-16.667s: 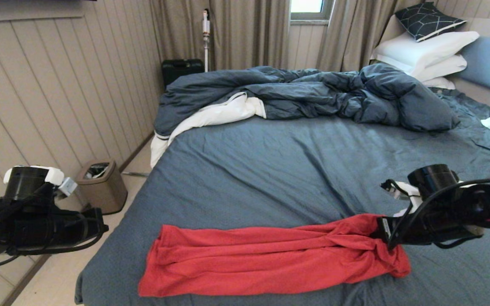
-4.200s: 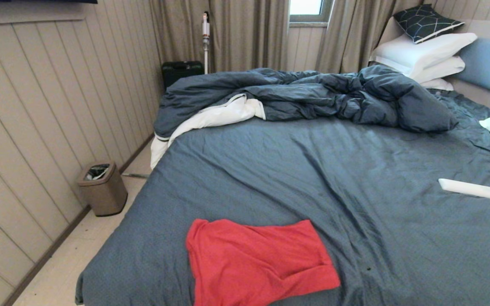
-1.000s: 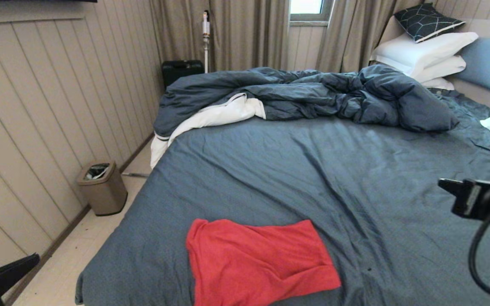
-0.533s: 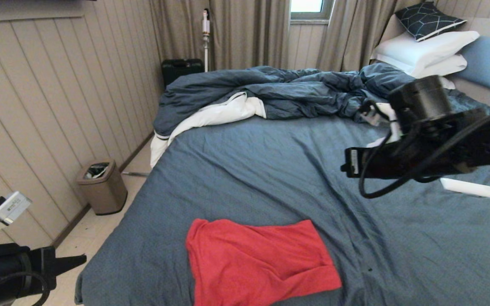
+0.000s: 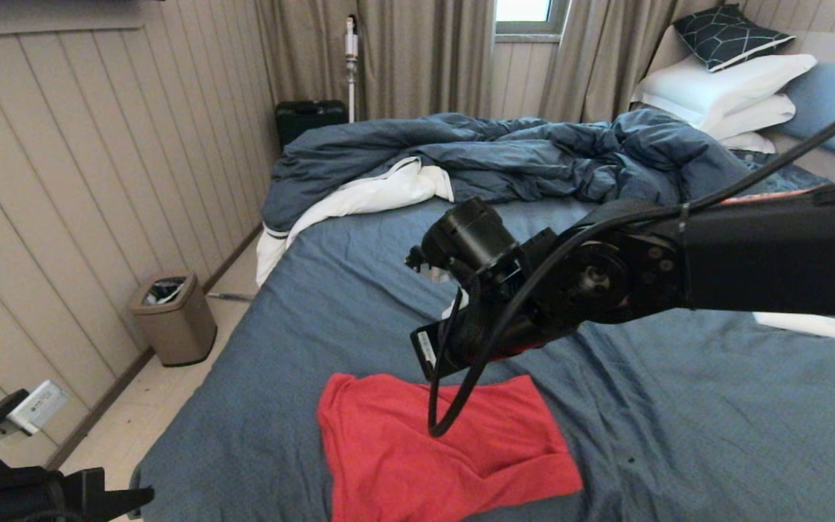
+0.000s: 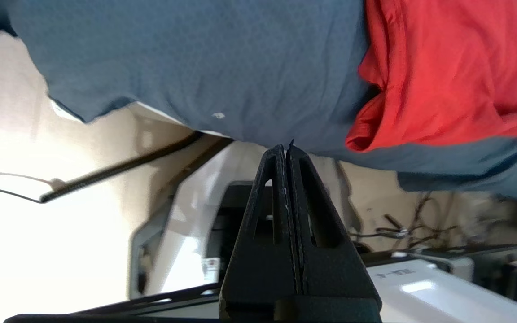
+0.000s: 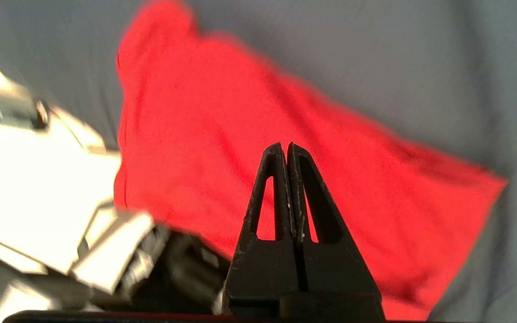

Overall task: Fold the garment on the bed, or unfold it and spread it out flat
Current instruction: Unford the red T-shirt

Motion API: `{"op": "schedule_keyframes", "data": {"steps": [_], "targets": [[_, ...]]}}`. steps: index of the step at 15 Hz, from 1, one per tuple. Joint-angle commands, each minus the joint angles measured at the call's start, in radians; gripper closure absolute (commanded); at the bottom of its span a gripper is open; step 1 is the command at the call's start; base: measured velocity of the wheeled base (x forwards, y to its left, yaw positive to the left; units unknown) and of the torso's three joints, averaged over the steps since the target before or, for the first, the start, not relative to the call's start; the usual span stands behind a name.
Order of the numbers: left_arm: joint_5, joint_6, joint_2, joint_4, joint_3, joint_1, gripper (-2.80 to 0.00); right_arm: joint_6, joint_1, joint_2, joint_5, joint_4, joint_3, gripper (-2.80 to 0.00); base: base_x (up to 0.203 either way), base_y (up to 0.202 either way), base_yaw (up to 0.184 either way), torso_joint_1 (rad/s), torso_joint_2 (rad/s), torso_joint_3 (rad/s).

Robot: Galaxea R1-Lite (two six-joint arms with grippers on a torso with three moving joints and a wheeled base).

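Note:
The garment (image 5: 446, 449) is a red T-shirt lying folded into a compact rectangle near the front edge of the bed (image 5: 678, 413); its chest print is hidden. My right arm (image 5: 606, 275) reaches in from the right and hangs over the garment's far edge. In the right wrist view the right gripper (image 7: 286, 146) is shut and empty, above the red garment (image 7: 330, 148). My left gripper (image 5: 138, 495) sits low at the front left, off the bed. The left wrist view shows the left gripper (image 6: 286, 150) shut and empty, by the sheet's edge, apart from the garment (image 6: 442, 67).
A rumpled dark blue duvet (image 5: 533, 159) fills the far half of the bed, with white pillows (image 5: 722, 87) at the back right. A flat white object (image 5: 809, 326) lies on the sheet at the right. A bin (image 5: 175, 319) stands on the floor by the panelled wall.
The right arm has swung from the right side leftward over the garment. The left arm has shifted at the front left. The garment, earlier a long strip, lies still.

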State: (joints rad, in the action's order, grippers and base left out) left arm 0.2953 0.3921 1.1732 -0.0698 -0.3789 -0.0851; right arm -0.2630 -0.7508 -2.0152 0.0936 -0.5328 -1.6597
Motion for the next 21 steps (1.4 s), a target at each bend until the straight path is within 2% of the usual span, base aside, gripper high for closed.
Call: {"op": "schedule_keyframes", "data": {"steps": [1, 4, 8, 9, 11, 16, 19, 21], "targets": [[0.002, 0.017, 0.012, 0.013, -0.001, 0.000, 0.00, 0.010, -0.017, -0.035, 0.000, -0.044, -0.021, 0.00, 0.000, 0.000, 0.000, 0.000, 0.00, 0.000], [-0.001, 0.011, 0.066, 0.042, -0.014, -0.001, 0.00, 0.040, -0.036, -0.034, -0.002, -0.092, -0.011, 0.00, 0.000, 0.000, 0.000, 0.000, 0.00, 0.000], [-0.012, 0.020, 0.102, 0.073, -0.016, 0.001, 0.00, 0.042, -0.065, -0.097, 0.005, -0.072, -0.045, 0.00, 0.000, 0.000, 0.000, 0.000, 0.00, 0.000], [-0.010, 0.020, 0.105, 0.073, -0.013, 0.001, 0.00, 0.045, -0.075, -0.108, 0.011, -0.060, -0.046, -2.80, 0.000, 0.000, 0.000, 0.000, 0.00, 0.000], [-0.004, 0.022, 0.103, 0.073, -0.009, 0.001, 0.00, 0.057, -0.084, -0.111, -0.003, -0.017, -0.046, -2.80, 0.000, 0.000, 0.000, 0.000, 0.00, 0.000], [0.001, 0.025, 0.109, 0.077, 0.007, 0.002, 0.00, 0.058, -0.106, -0.168, -0.001, -0.008, -0.047, -2.80, 0.000, 0.000, 0.000, 0.000, 0.00, 0.000], [-0.005, 0.025, 0.136, 0.150, 0.030, 0.002, 0.00, 0.056, -0.126, -0.228, 0.000, 0.010, -0.048, -2.80, 0.000, 0.000, 0.000, 0.000, 0.00, 0.000], [-0.001, 0.024, 0.143, 0.160, 0.038, 0.002, 0.00, 0.058, -0.134, -0.258, 0.004, 0.062, -0.048, -2.80, 0.000, 0.000, 0.000, 0.000, 0.00, 0.000]]}}
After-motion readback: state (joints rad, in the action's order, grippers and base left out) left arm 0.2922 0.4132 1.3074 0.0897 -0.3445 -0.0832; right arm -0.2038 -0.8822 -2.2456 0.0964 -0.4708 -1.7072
